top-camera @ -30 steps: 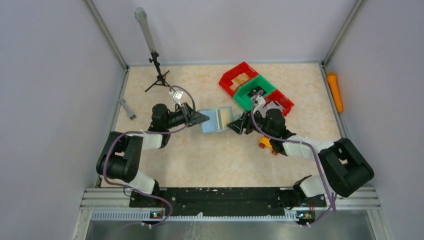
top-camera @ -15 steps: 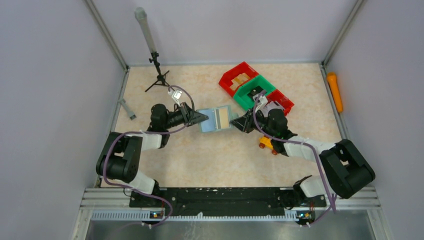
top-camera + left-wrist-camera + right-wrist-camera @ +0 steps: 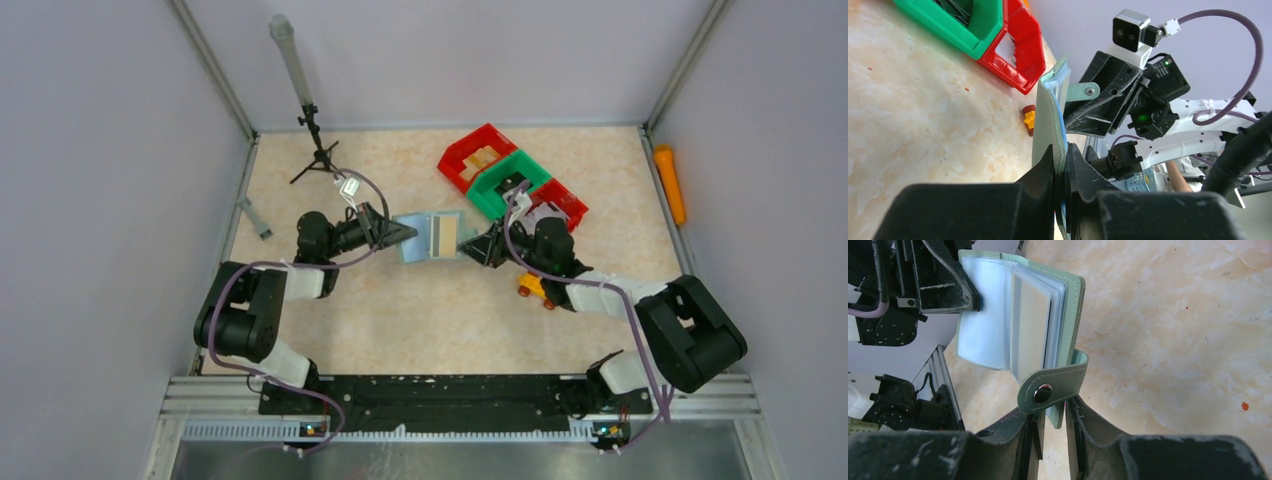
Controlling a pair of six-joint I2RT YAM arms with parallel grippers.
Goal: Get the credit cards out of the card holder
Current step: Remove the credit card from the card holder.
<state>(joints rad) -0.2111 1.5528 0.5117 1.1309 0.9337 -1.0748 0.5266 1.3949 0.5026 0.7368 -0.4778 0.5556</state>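
Nearest the bases, a yellow toy car (image 3: 531,287) was seen lying on the marbled table (image 3: 420,320), just beside the right forearm. Farther out, above mid-table, the card holder (image 3: 998,315) was held aloft and spread open between the two arms. The left gripper (image 3: 1060,157) was clamped narrow on the edge of one grey-green cover. The right gripper (image 3: 1052,415) was closing on the opposite cover, just by the snap tab (image 3: 1048,390). Clear sleeves (image 3: 1033,310) were fanned between the covers, and a tan strip, judged to be one of the credit cards (image 3: 447,232), was glimpsed from above. The holder was reckoned light and floppy, the sleeves slick, the cards stiff but thin and snugly seated. A hold would best be taken on a card's exposed edge, with the covers pinned by the other arm. Beyond, the green bin (image 3: 505,185) and red bins (image 3: 478,150) were seen, and a small tripod (image 3: 318,150) was stood at the back.
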